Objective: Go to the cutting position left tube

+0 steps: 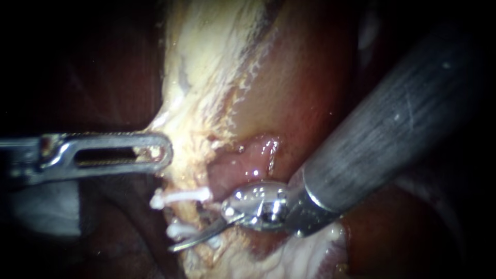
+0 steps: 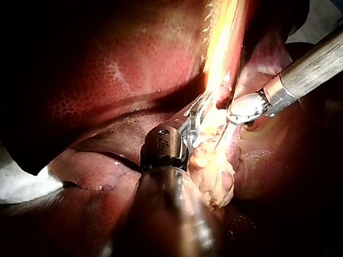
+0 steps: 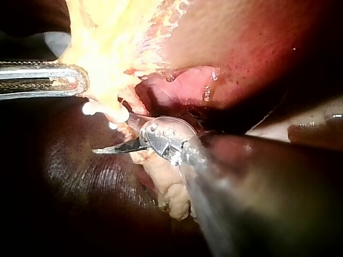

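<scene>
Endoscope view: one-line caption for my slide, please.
Left instrument grips the pale tissue while the right instrument reaches in with its tip at two white clips.

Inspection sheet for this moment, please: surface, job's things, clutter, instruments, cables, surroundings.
Surface: liver, with a pale fatty strip running across it.
Job's things: a white clip and a second clip on the strip's lower part; the tube itself cannot be made out.
Clutter: nothing seen.
Instruments: left instrument jaws shut on the pale fatty strip; right instrument tip beside the clips.
Cables: nothing seen.
Surroundings: dark; a pale patch beside the liver, too unclear to name.
</scene>
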Robot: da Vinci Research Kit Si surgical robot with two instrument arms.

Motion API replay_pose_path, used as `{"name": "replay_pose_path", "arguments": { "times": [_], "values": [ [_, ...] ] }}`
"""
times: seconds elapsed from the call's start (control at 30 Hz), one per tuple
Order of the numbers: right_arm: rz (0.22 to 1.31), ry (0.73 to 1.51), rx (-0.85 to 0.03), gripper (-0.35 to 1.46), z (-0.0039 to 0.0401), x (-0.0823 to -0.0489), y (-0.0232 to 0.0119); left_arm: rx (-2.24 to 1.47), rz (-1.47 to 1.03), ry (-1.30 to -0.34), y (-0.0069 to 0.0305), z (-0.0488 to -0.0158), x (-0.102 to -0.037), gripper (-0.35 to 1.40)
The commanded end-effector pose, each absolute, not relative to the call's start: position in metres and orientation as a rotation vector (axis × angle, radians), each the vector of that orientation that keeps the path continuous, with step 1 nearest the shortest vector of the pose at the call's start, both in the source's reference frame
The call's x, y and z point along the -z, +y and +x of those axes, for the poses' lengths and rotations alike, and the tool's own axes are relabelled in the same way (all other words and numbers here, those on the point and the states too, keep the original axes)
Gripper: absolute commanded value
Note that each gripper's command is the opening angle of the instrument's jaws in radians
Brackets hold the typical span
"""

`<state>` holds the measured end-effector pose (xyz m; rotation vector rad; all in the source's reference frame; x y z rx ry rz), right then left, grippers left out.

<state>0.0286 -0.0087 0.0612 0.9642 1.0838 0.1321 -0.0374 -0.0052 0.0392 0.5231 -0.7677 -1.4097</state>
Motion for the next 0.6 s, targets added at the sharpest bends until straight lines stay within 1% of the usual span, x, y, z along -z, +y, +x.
{"name": "replay_pose_path", "arguments": {
  "times": [0.03,0.43,0.6],
  "values": [
    [0.961,1.086,-0.134,1.31,0.0287,-0.0612,-0.0086,1.409,0.524,-0.768,-0.0052,-0.0374,-0.0393,-0.35],
    [0.965,1.108,-0.139,1.31,0.0292,-0.0609,-0.0084,1.408,0.525,-0.768,-0.0051,-0.0373,-0.0396,-0.35],
    [0.964,1.12,-0.146,1.3,0.0302,-0.0611,-0.0082,1.408,0.524,-0.768,-0.0051,-0.0373,-0.0397,-0.35]
  ]
}}
